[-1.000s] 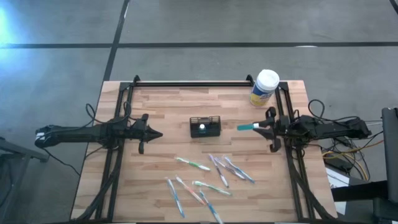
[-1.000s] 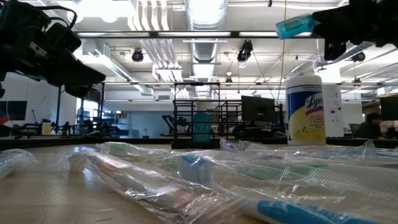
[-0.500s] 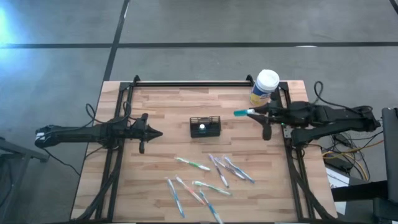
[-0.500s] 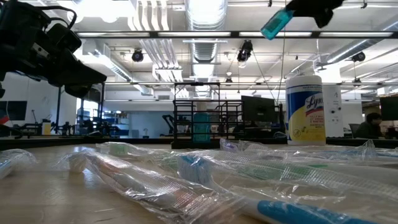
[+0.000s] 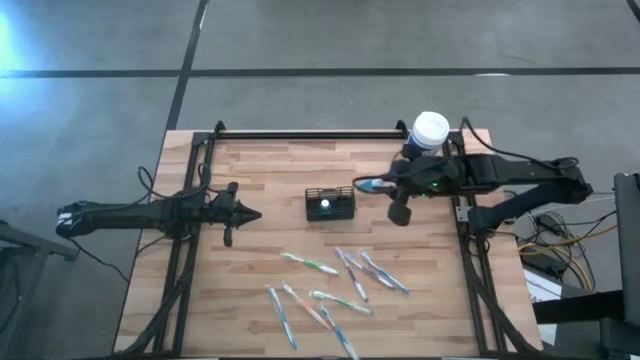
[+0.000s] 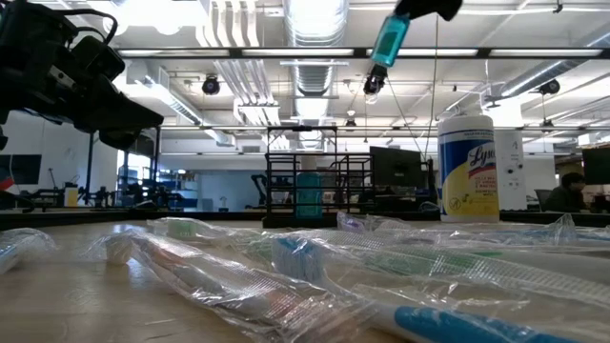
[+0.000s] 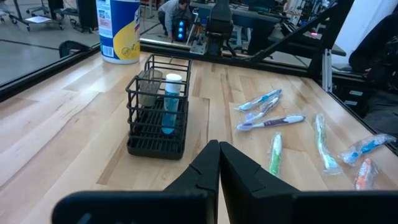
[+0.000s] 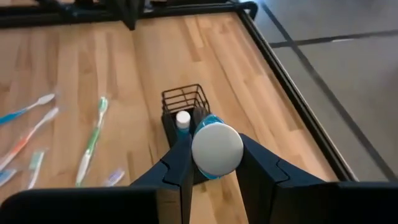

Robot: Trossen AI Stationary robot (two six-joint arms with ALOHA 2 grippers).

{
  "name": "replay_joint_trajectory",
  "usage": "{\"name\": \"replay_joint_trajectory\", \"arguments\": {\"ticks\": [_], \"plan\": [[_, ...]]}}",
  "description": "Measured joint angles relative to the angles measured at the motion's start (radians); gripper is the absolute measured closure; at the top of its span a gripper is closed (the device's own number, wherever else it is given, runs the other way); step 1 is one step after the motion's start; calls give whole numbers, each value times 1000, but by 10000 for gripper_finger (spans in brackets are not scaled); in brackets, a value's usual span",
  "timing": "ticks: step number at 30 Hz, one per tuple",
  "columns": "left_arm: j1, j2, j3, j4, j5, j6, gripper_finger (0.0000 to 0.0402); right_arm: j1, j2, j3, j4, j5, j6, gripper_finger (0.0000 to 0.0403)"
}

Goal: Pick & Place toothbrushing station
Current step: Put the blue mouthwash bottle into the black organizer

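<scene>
The toothbrushing station, a small black wire-mesh holder, stands on its base mid-table. One blue tube with a white cap stands upright in it. My right gripper hovers high, just right of the holder, shut on a teal tube with a white end. My left gripper is shut with nothing in it, left of the holder. My right gripper pinches the teal tube between its two fingers at the tube's white end. The fingers slant down from the table's right side, with the tube lying along them. Its teal body sticks out past the fingertips, tilted down, clear of the table.
A white-lidded canister with a yellow label stands at the far right corner, close behind my right arm. Several wrapped toothbrushes lie scattered on the near half. Black frame rails run along the table's edges.
My right gripper has risen and gone toward the table's left, toward the holder, tipping its fingers downward. The teal tube has gone with it, from about level to slanting down, and stays held.
</scene>
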Motion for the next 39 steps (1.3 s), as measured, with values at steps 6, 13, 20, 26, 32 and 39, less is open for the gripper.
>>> {"name": "replay_joint_trajectory", "arguments": {"ticks": [6,13,20,26,32,39], "plan": [[0,0,0,0,0,0,388,-22,117,100,-2,-90,-76,319],[0,0,0,0,0,0,388,-78,238,114,-4,-198,-125,319],[0,0,0,-1,0,10,388,-96,336,111,8,-226,-207,319],[0,0,0,-1,0,10,387,-126,391,130,7,-248,-262,319],[0,0,-2,0,0,11,387,-145,446,177,10,-249,-320,319],[0,2,-19,-16,-2,12,387,-148,501,226,-8,-295,-367,319]]}}
